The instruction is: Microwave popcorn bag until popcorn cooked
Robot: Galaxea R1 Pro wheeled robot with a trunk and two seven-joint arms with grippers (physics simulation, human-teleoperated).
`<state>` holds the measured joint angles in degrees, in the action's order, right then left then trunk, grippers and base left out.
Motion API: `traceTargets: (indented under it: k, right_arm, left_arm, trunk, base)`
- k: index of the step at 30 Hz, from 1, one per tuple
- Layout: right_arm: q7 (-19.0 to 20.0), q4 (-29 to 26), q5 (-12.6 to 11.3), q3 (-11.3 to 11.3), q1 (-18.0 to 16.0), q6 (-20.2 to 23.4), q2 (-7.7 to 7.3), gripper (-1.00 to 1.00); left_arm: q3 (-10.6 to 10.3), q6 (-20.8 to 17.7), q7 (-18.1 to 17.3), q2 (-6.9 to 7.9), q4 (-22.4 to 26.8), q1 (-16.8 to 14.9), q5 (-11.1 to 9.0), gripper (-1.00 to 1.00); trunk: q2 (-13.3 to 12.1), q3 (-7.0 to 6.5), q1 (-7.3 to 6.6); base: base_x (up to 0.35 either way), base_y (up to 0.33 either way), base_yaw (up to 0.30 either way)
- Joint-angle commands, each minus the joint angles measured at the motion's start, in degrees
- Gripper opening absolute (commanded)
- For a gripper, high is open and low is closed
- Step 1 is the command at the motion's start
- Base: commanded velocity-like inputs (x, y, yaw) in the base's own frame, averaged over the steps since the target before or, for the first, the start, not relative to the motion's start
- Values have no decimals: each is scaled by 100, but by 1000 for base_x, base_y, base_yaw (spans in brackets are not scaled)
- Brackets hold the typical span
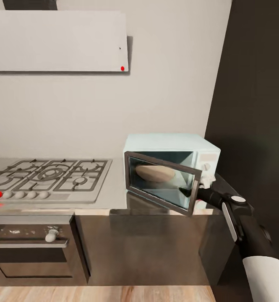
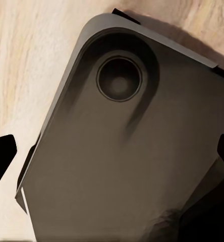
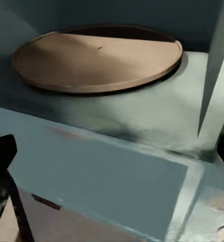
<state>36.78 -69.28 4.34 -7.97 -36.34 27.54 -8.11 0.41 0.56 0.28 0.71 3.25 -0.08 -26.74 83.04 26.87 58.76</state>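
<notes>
Now the right gripper (image 1: 189,193), fingers spread, holds nothing at the microwave (image 1: 171,167) door's free edge; ahead lies a bare turntable (image 3: 97,58); popcorn bag unseen, likely light, crushable, best taken at its rim.

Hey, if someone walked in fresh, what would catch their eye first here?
Probably the pale blue microwave on the countertop, its dark glass door swung partly open with the right tool at the door's free edge. Inside sits a tan round turntable. Left of it, a steel gas hob shows a red knob.
</notes>
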Motion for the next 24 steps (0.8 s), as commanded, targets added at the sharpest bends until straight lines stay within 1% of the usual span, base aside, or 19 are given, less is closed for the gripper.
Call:
traceTargets:
  k: [1,10,24]
  right_arm:
    - [66,-7,41,-11,-5,30,2,100]
    - [127,-7,37,-37,-5,58,2,100]
    - [121,-41,23,-55,-5,62,3,100]
  left_arm:
    - [2,6,4,0,2,-1,-14,100]
    - [3,5,10,-1,0,-1,-15,100]
    - [3,5,7,-1,0,-1,-9,100]
  trunk:
    - [4,6,-3]
    - [4,6,-3]
    - [4,6,-3]
  base:
    - [-298,168,0]
    - [-268,211,0]
    - [-151,295,0]
